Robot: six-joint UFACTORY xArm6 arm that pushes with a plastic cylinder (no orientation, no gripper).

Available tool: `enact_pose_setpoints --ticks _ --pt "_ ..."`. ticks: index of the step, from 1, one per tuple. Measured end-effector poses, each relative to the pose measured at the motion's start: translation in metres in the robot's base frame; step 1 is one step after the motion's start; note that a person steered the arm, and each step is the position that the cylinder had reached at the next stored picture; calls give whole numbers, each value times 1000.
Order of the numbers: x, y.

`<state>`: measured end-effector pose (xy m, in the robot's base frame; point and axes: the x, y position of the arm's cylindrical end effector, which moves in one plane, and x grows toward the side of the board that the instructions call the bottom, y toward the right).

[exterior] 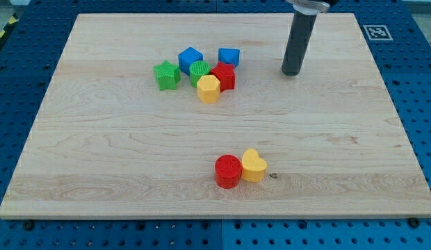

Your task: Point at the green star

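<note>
The green star (166, 75) was a small, chunky block of bright green with blunt points and a ridged top face, its sides a darker green in shade; it lay flat on the wooden board (97, 160) in the upper left-centre part, as the leftmost piece of a cluster. Just to its right sat a green cylinder (199, 71), with a blue cube-like block (190, 58) touching that cylinder from the view's top side and close to the star's upper right. A red block (223, 76) of angular shape pressed against the cylinder's right side, a yellow hexagon-like block (209, 89) lay just below the two, and a smaller blue block (229, 56) stood right up against the red one at the view's top right of the cluster. My tip (292, 72) rested on the board well to the right of the cluster, apart from every block and far from the star; the rod carried no pincer, so there was nothing to stand apart or together. Near the view's bottom centre, a red cylinder (228, 171) and a yellow heart-like block (254, 165) lay touching side by side
</note>
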<state>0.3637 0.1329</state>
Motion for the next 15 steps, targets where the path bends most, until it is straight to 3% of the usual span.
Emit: enact_pose_setpoints --ticks 7,8,9,11,12,14,15 --pt "0 11" --pt "17 3" --pt "67 -34" --pt "85 -49" --pt "102 -99" --pt "91 -216" --pt "90 -216"
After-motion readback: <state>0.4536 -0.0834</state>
